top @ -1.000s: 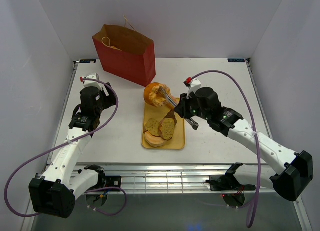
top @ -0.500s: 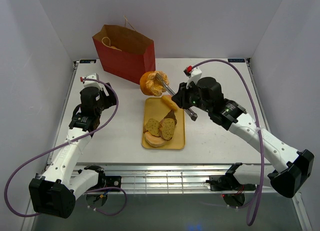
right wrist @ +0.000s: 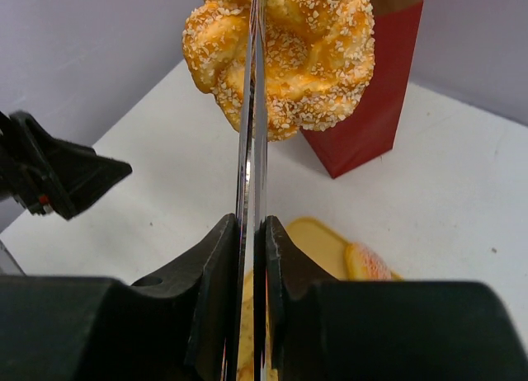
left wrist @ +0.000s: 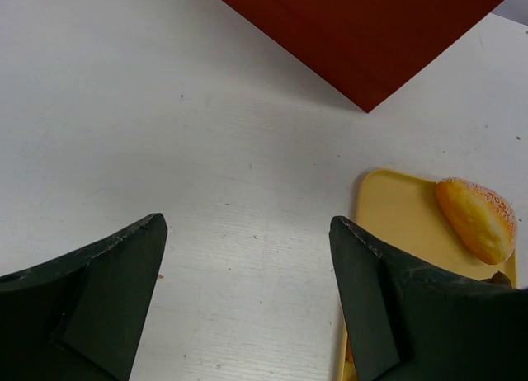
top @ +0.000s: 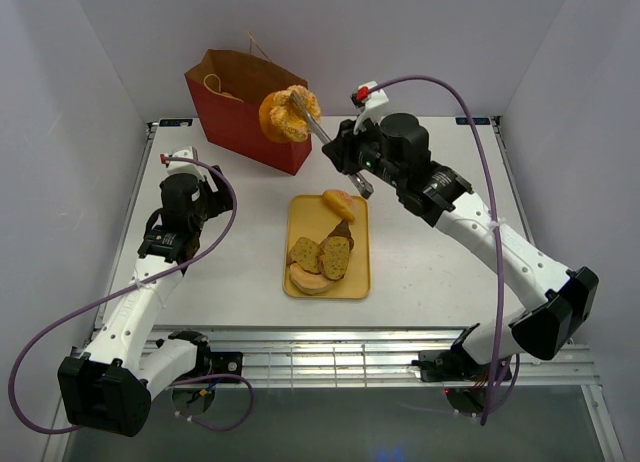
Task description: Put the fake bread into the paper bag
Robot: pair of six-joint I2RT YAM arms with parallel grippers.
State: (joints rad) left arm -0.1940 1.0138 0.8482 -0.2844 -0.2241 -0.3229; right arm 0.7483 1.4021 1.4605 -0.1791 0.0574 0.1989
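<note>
Pinches slim metal tongs (right wrist: 251, 175) in the pressed-together right gripper (right wrist: 252, 226), blades clamping a glossy golden-orange seeded roll (top: 288, 114) aloft by the top right edge of the tall red paper bag (top: 240, 117). Hangs the left gripper (left wrist: 247, 232) spread wide above the white table (left wrist: 124, 109), beside tan speckled slices (top: 320, 254) on the flat yellow tray (top: 310, 217).
</note>
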